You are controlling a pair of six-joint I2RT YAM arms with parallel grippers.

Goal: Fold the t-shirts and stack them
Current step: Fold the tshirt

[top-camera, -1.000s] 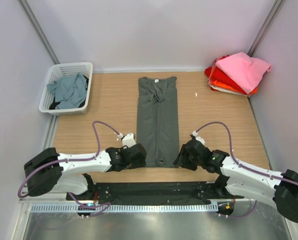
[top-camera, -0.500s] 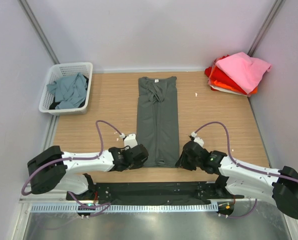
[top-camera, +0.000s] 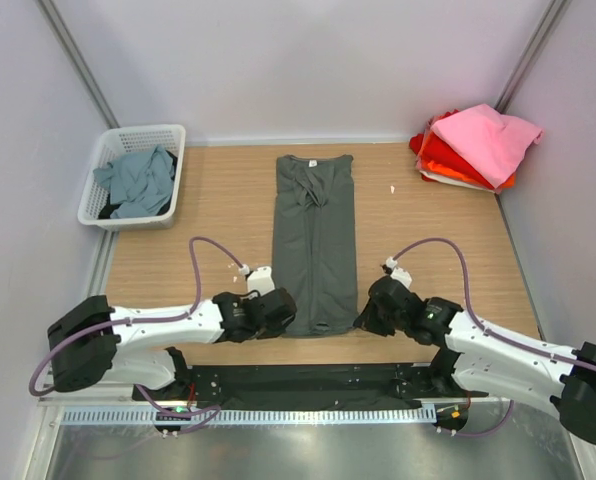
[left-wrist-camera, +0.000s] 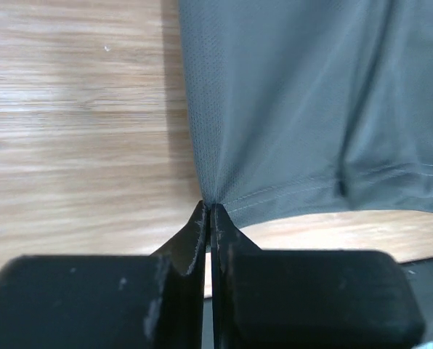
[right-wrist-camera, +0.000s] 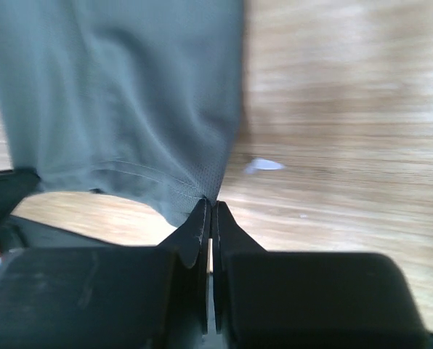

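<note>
A dark charcoal-grey t-shirt (top-camera: 315, 240) lies on the table as a long narrow strip, sides folded in, collar at the far end. My left gripper (top-camera: 287, 312) is shut on its near left hem corner (left-wrist-camera: 211, 200). My right gripper (top-camera: 361, 318) is shut on its near right hem corner (right-wrist-camera: 211, 196). Both pinch the cloth at the fingertips, low over the wood. Folded pink (top-camera: 488, 138), red and orange t-shirts (top-camera: 440, 160) sit stacked at the far right corner. A dusty teal-grey t-shirt (top-camera: 138, 180) lies crumpled in the basket.
A white lattice basket (top-camera: 168, 135) stands at the far left. A small white scrap (top-camera: 393, 188) lies on the wood right of the shirt. Grey walls close in the table on three sides; a black bar (top-camera: 308, 378) runs along the near edge.
Both grippers have gone from open to shut, each closing on a near hem corner of the grey shirt. The grippers rose slightly, nearly in place.
</note>
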